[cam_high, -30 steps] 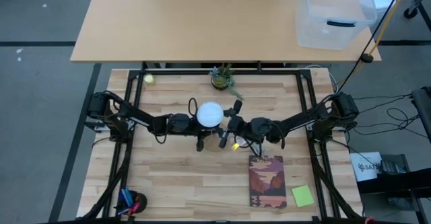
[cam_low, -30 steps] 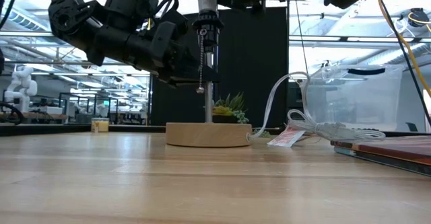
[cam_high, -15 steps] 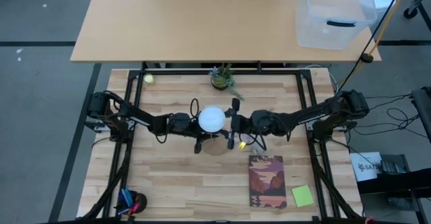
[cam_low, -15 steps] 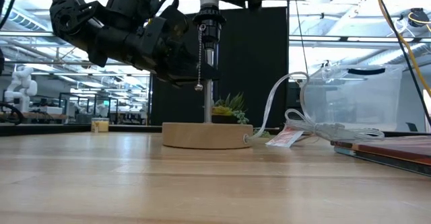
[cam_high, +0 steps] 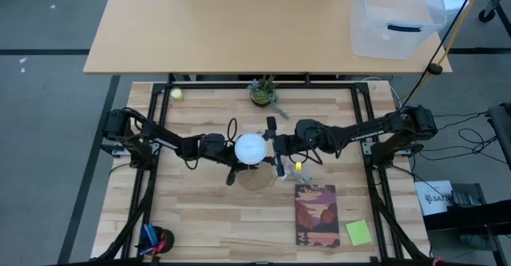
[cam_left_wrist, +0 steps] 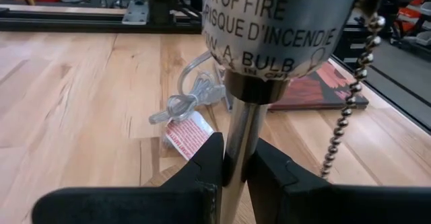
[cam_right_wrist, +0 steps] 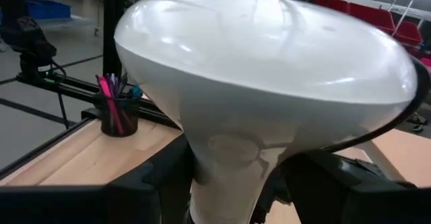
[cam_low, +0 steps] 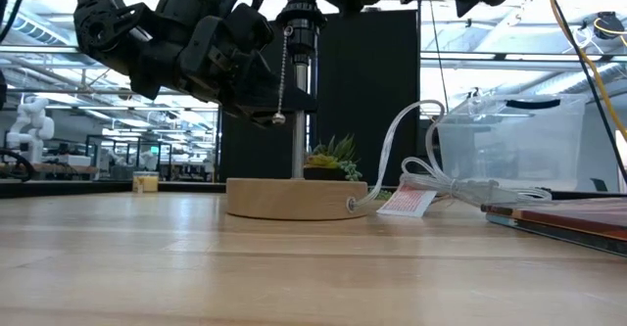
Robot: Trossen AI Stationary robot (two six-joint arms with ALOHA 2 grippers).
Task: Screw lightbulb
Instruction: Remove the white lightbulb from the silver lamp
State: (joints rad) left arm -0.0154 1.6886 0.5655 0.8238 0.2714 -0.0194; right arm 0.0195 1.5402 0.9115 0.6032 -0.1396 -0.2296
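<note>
Lightbulb (cam_right_wrist: 262,83), frosted white globe with pale cone neck, gripped at the neck between right gripper (cam_right_wrist: 236,183) fingers, held above black lamp socket; left gripper (cam_left_wrist: 232,167) clamped on slim metal lamp stem (cam_left_wrist: 239,136) over round wooden base (cam_low: 294,197); risk of cross-threading from a tilted bulb, or slipping on the smooth neck

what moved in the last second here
The right tool turned, staying around the neck of the lightbulb. The lamp's wooden base shifted a little toward the left arm's side, with the pull chain swinging the same way. The left tool stayed clamped on the lamp post. The book and plant did not move.
</note>
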